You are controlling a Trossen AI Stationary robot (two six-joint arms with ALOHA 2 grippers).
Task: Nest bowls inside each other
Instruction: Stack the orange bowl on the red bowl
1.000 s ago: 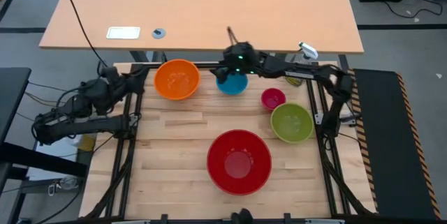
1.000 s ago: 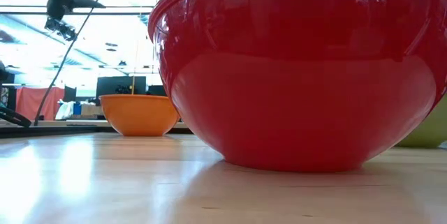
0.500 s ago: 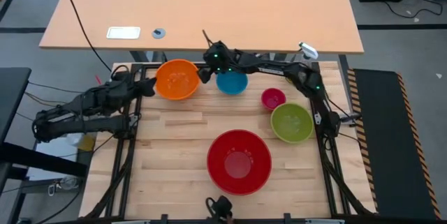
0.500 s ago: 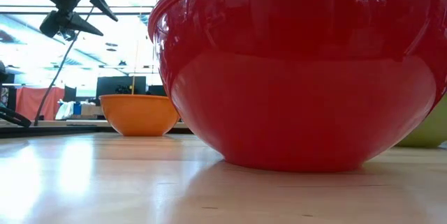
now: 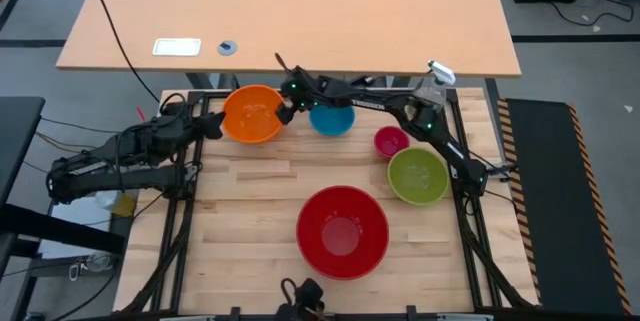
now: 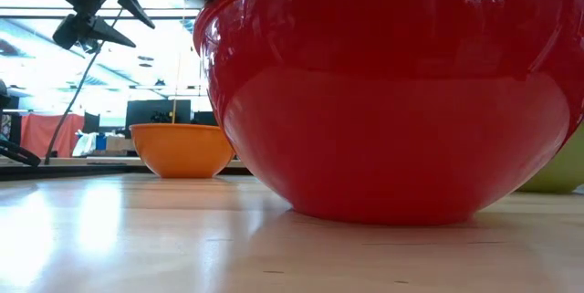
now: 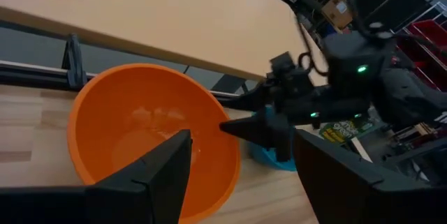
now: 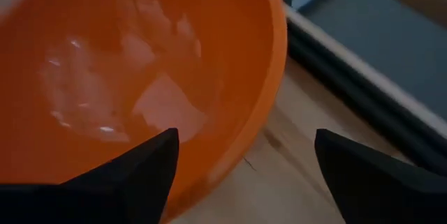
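Observation:
Five bowls stand on their bases on the wooden table: orange (image 5: 253, 113) at the far left, blue (image 5: 332, 118) beside it, pink (image 5: 391, 142), green (image 5: 418, 175) at the right, and red (image 5: 342, 231) near the front. My right gripper (image 5: 286, 108) is open over the orange bowl's right rim (image 8: 269, 77); one finger stands over the bowl's inside, the other outside, and neither touches it. My left gripper (image 5: 207, 126) is open left of the orange bowl (image 7: 150, 133), clear of it, and shows high up in the low view (image 6: 137, 8).
A tan desk (image 5: 290, 16) lies just beyond the table's far edge. A black rail (image 7: 42, 70) runs behind the orange bowl. My right arm (image 5: 400, 106) reaches across above the blue bowl. Bare wood lies in the table's middle and at its near left (image 5: 240, 231).
My right gripper has travelled toward the table's left edge and down, from above the blue bowl to the orange bowl's right rim, still open. My left gripper swung a little toward the orange bowl and tipped downward, then held still.

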